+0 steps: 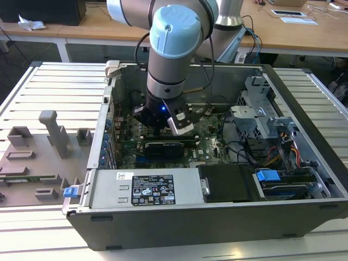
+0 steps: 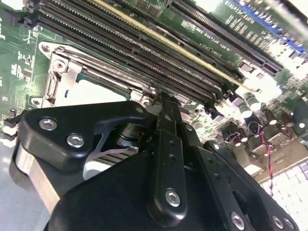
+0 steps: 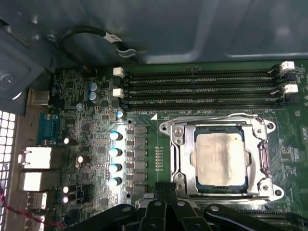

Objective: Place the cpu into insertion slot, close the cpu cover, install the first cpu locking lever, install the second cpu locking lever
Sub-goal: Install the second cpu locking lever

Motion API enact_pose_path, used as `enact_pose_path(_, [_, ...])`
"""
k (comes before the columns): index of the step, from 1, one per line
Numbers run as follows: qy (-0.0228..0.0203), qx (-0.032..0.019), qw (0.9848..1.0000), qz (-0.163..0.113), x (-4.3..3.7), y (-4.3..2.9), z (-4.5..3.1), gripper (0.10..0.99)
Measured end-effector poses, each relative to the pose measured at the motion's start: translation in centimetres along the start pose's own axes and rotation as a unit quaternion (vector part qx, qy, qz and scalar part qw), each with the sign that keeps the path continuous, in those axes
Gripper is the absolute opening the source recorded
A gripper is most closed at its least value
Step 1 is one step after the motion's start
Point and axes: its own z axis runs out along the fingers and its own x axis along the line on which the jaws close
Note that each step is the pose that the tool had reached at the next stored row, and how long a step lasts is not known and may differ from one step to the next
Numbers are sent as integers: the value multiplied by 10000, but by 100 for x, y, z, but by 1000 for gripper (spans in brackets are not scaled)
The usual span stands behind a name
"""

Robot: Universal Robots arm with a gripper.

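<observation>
Silver cpu [image 3: 221, 160] seated under cpu cover [image 3: 262, 159], hand [image 3: 166, 192] grip shut and empty

Even daylight on the exterior view, soft shadow inside the computer case [image 1: 304, 217], second wrist view blurred (glare at its corners)

A pale slatted metal table [image 1: 49, 89] carries everything, its ribs running across the exterior view. An open grey computer case [image 1: 217, 217] lies on its side on it, taking up the middle and the exterior view's right. On the exterior view's left, well apart from the case's far end but just beside its near corner, rests a flat grey fixture plate [image 1: 32, 168] with several upright blocks (one taller post [image 1: 54, 130] among them).
</observation>
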Motion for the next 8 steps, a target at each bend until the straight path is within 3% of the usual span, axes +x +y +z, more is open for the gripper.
enact_pose_path(5, [-9,-103,9999,-21,14,-17,19,106])
enact_pose_path(8, [-28,-105,9999,-38,32,-42,-8,106])
